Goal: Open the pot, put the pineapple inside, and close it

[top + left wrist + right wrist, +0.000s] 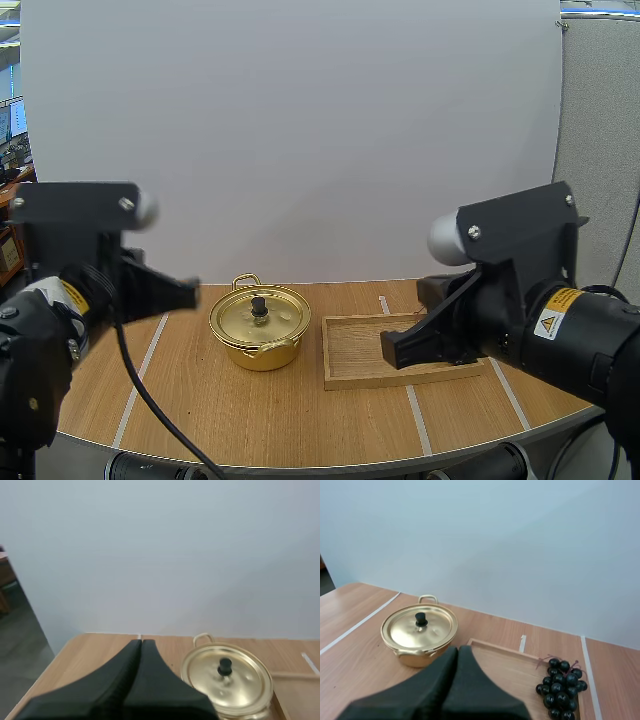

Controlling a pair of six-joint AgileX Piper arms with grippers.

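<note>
A gold pot point(258, 328) stands at the middle of the table, its lid with a black knob point(258, 305) on it. To its right lies a wooden tray point(355, 352). A bunch of dark grapes point(560, 687) lies in the tray's right end; in the high view my right arm covers that end. My left gripper point(141, 641) hangs shut above the table, left of the pot point(227, 680). My right gripper point(458, 648) is shut too, raised over the tray point(505, 666), with the pot point(418, 630) ahead to its left. Neither holds anything.
White tape lines point(140, 365) run across the wooden table. A white wall panel point(300, 130) closes off the back. The table's rounded front edge point(300, 462) is near the arm bases.
</note>
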